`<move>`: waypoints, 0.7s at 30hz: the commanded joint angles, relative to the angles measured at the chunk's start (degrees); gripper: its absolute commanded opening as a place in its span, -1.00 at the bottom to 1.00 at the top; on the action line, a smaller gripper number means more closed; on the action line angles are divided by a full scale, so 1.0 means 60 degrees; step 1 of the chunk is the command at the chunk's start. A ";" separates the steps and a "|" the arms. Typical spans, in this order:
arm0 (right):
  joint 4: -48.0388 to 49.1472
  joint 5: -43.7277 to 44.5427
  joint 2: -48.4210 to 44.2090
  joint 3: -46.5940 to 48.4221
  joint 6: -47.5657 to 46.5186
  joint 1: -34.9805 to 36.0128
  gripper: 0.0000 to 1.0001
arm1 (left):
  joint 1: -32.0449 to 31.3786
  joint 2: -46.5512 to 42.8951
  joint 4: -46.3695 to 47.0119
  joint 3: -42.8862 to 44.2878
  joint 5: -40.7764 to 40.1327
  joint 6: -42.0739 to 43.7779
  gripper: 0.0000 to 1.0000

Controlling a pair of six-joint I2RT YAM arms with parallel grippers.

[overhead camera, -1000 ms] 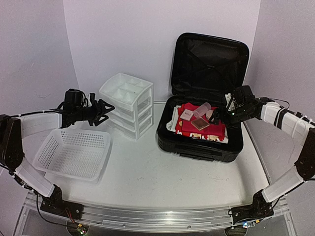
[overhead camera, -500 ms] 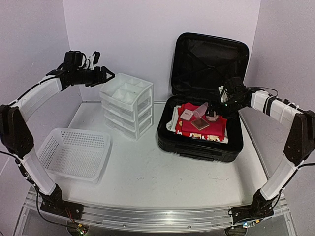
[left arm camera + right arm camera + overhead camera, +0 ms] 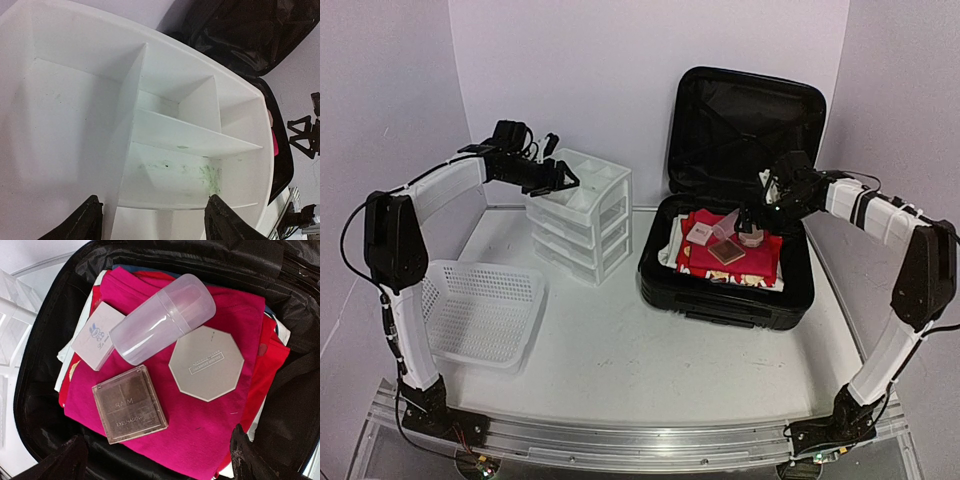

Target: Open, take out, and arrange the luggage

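The black luggage point(image 3: 720, 290) lies open at the right, lid upright against the back wall. Inside, on folded magenta cloth point(image 3: 200, 425), lie a clear tube point(image 3: 162, 325), a small white box point(image 3: 97, 342), a square eyeshadow palette point(image 3: 130, 403) and an octagonal compact point(image 3: 206, 362). My right gripper point(image 3: 752, 222) hovers open over these items; in the right wrist view the right gripper point(image 3: 155, 460) holds nothing. My left gripper point(image 3: 560, 180) hangs open over the top of the white drawer unit point(image 3: 585, 215); in the left wrist view the left gripper point(image 3: 155, 225) is empty above the compartments.
A white mesh basket point(image 3: 475, 310) sits at the front left. The drawer unit's top tray point(image 3: 175, 135) is split into several compartments with a green stain in one. The luggage lid point(image 3: 250, 30) shows beyond the unit.
The left arm rose from beside the basket and swung right over the drawer unit's top. The right gripper moved back toward the luggage lid, still over the items in the luggage.
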 commanded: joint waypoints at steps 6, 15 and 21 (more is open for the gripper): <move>-0.0006 0.0095 0.0423 0.0593 0.0063 -0.0240 0.97 | -0.0922 -0.0728 -0.0082 -0.0621 -0.0045 -0.0946 0.37; -0.0124 -0.0096 0.1291 0.1565 0.0250 -0.0483 0.97 | -0.1252 -0.1408 0.0206 -0.1381 0.0482 -0.1730 0.40; -0.0125 -0.0696 0.2006 0.2391 0.1151 -0.0632 0.97 | -0.1388 -0.1884 0.0451 -0.1865 0.0910 -0.2048 0.51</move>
